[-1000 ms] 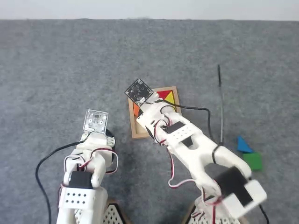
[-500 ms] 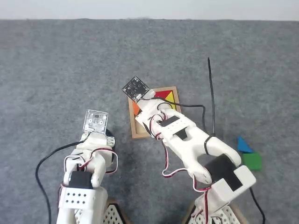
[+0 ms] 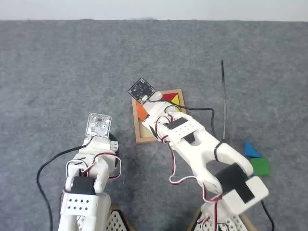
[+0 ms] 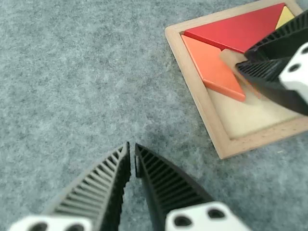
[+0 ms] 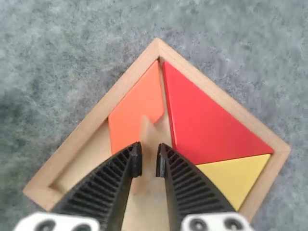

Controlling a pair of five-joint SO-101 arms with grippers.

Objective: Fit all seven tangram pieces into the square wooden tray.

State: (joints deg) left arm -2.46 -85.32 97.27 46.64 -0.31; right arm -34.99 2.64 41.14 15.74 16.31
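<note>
Your square wooden tray (image 3: 136,126) sits centre frame, nearly square to it, with open grey felt (image 3: 57,62) all round and the red triangle's (image 5: 202,125) long edge against its upper wall, while your right gripper (image 5: 149,160) hangs over the orange triangle (image 5: 134,113), jaws a slit apart and empty, and your left gripper (image 4: 132,150) is closed over felt left of the tray.

The tray (image 5: 95,120) has a pale bare-wood rim, its pieces (image 5: 207,120) smooth and matt, on rough felted cloth (image 3: 57,62).
</note>
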